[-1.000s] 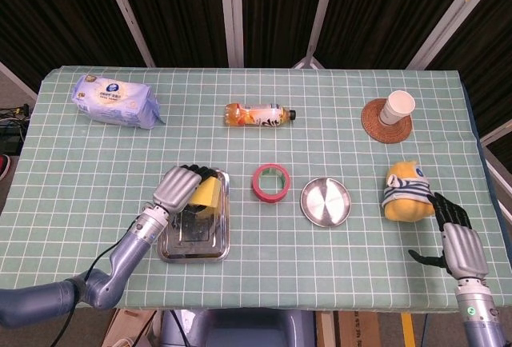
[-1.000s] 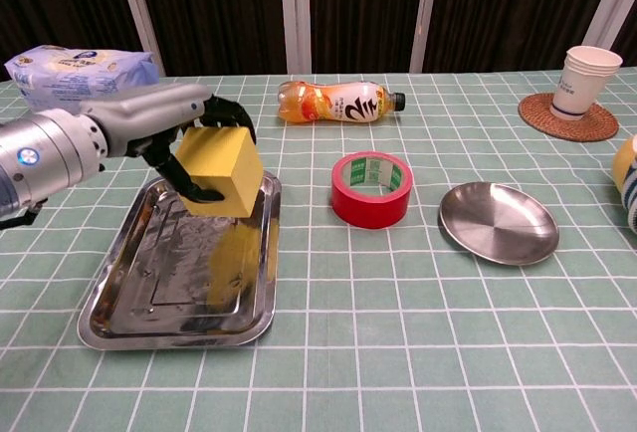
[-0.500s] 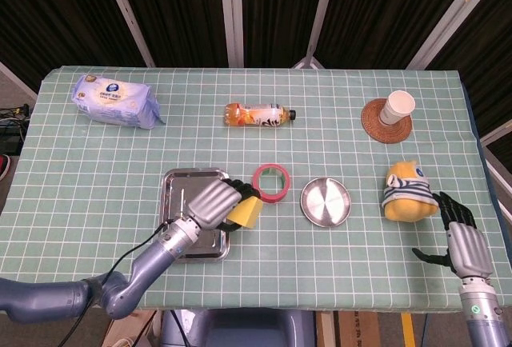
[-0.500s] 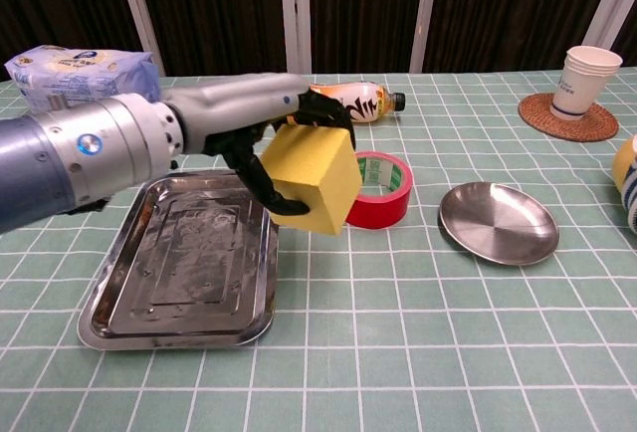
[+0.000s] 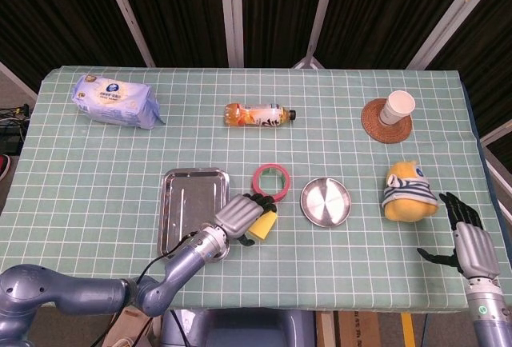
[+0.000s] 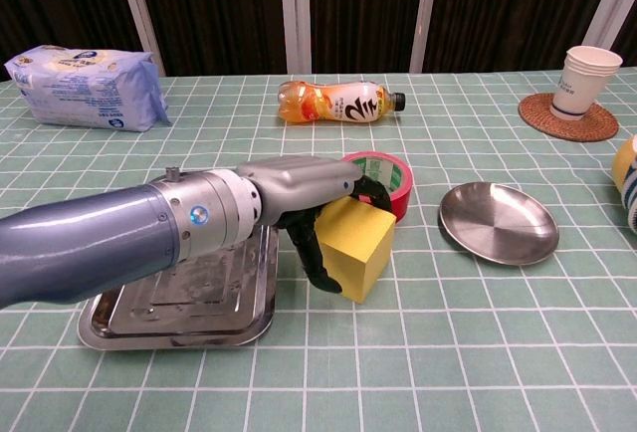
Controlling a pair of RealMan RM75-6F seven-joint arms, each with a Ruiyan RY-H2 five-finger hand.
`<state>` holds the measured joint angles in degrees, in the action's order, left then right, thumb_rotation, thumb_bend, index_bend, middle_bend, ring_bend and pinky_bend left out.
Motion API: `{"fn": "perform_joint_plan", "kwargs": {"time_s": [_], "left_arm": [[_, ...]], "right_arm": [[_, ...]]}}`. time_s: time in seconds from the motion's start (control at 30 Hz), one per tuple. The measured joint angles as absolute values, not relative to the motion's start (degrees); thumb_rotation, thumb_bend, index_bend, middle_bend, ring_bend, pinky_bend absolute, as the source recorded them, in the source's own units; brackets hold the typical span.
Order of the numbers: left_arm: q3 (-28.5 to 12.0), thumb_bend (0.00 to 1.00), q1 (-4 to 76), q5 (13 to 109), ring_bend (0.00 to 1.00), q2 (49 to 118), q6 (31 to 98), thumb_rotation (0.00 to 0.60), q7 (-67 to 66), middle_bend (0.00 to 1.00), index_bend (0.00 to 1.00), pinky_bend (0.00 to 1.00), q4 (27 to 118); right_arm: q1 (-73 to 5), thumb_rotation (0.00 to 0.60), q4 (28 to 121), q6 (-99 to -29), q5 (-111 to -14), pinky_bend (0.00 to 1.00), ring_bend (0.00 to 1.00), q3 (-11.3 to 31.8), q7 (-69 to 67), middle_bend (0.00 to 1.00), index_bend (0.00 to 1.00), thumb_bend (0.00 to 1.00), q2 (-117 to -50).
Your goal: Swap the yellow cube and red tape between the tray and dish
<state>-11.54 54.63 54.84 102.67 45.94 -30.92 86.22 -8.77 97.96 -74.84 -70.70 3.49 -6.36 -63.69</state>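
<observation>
My left hand (image 5: 242, 217) (image 6: 317, 215) grips the yellow cube (image 5: 265, 225) (image 6: 356, 246), which is low over the cloth between the steel tray (image 5: 184, 197) (image 6: 127, 314) and the round dish (image 5: 326, 202) (image 6: 498, 222). The red tape roll (image 5: 272, 181) (image 6: 386, 179) lies on the cloth just behind the cube, partly hidden by my hand in the chest view. Nothing lies in the tray or the dish. My right hand (image 5: 466, 235) hovers open near the table's right front corner, holding nothing.
A striped yellow plush (image 5: 408, 193) lies right of the dish. An orange drink bottle (image 5: 259, 113) (image 6: 338, 102) lies at the back middle, a wipes pack (image 5: 113, 100) (image 6: 86, 87) back left, a paper cup (image 5: 397, 107) (image 6: 582, 82) on a coaster back right.
My left hand has carried the yellow cube out of the tray, rightward and down, to a spot in front of the red tape. The right hand has drifted slightly to the right.
</observation>
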Motion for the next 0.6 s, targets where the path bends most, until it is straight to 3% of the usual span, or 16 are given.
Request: {"fn": "perform_joint_plan", "kwargs": {"time_s": [0.3,0.6], "left_arm": [[-11.40,0.00,56.81,50.36,0.00,98.62,43.57,0.600,-31.71,0.00,0.17,0.17,93.42],[-13.54,0.00,55.01,58.26,0.00,95.13,51.46,0.600,-26.92,0.00,0.17,0.13,97.13]], "right_arm": [[-8.36,0.600,98.29,-74.63,-70.98,0.00,0.00,3.92,-6.39,0.00,0.00,0.00,-63.48],[-8.21,0.600,97.56,-73.77,-69.57,0.00,0.00,4.77,-6.62,0.00,0.00,0.00,-63.62]]}}
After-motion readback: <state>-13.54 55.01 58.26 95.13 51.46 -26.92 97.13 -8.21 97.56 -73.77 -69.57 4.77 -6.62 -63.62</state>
